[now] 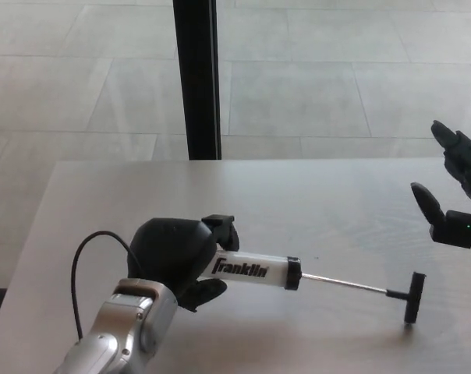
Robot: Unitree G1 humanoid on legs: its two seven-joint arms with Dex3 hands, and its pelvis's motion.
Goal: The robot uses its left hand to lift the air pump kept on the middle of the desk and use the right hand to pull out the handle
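Observation:
My left hand (175, 258) is shut on the white air pump (251, 269), which bears black "Franklin" lettering and a black end cap. The pump slopes down to the right just above the pale desk (313, 202). Its thin metal rod is drawn far out and ends in a black T-handle (412, 296) near the desk's front right. My right hand (451, 199) is open at the right edge, fingers spread, raised well above and clear of the handle.
A black vertical post (196, 78) stands behind the desk's far edge, with tiled floor beyond it. A black cable (91, 253) loops beside my left forearm.

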